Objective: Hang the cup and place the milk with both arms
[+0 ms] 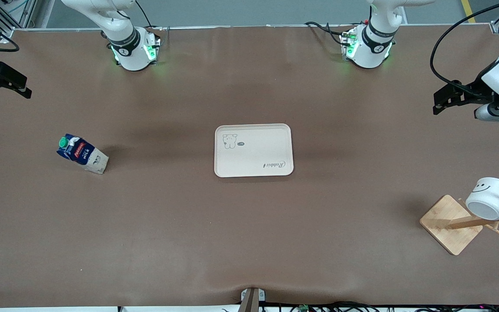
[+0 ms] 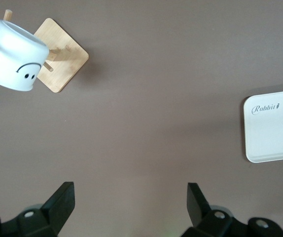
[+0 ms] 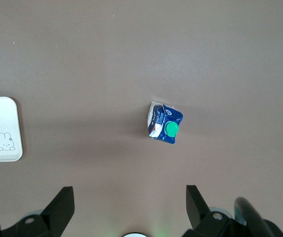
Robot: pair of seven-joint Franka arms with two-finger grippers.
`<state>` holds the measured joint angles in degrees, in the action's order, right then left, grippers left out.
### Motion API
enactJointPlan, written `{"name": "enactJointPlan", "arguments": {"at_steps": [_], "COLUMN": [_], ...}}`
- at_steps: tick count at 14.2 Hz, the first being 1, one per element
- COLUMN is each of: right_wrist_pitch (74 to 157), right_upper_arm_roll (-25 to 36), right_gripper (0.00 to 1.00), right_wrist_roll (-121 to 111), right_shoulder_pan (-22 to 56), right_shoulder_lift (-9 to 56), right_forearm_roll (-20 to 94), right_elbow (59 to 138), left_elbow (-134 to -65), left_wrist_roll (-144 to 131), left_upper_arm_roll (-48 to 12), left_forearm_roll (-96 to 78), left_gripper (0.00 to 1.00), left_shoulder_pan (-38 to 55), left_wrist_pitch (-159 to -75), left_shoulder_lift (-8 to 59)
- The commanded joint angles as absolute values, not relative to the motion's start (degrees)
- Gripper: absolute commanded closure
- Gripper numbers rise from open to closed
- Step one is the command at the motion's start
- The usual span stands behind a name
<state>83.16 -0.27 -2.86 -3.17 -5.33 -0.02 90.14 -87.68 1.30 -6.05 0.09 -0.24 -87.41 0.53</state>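
Hanging already on the wooden rack (image 1: 452,224) at the bench's left-arm end, the cup (image 1: 488,197) is done; the milk carton (image 1: 82,154) is standing near the right-arm end, directly under the right gripper (image 3: 130,207), fingers apart. The left gripper (image 2: 130,207) is waiting, also spread.

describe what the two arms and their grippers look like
Both arms are white and rounded, with black bands at the joints and green lights glowing on their bases. Black cables loop off the left arm. The left gripper and right gripper are black, angular two-finger units; the fingers taper to blunt wedge tips.
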Motion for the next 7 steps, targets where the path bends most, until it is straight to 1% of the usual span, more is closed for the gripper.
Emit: {"name": "enactJointPlan", "arguments": {"at_steps": [1,7], "right_wrist_pitch": [82.18,82.09], "right_upper_arm_roll": [-0.79,-0.88], "right_gripper": [0.00,0.00], "right_wrist_roll": [-3.60,-2.90], "right_shoulder_pan": [-4.39,-4.04], "right_shoulder_lift": [-4.57,-4.66], "right_forearm_roll": [-0.35,-0.18], "right_elbow": [88.51,88.68], "left_elbow": [-86.31,-86.40], "left_wrist_roll": [0.79,-1.04], "left_upper_arm_roll": [-6.94,-7.12], "left_forearm_roll": [0.61,0.53], "left_gripper": [0.00,0.00], "left_shoulder_pan": [-0.26,-0.26], "left_wrist_pitch": [-86.40,-85.43], "left_shoulder_lift": [0.97,0.62]}}
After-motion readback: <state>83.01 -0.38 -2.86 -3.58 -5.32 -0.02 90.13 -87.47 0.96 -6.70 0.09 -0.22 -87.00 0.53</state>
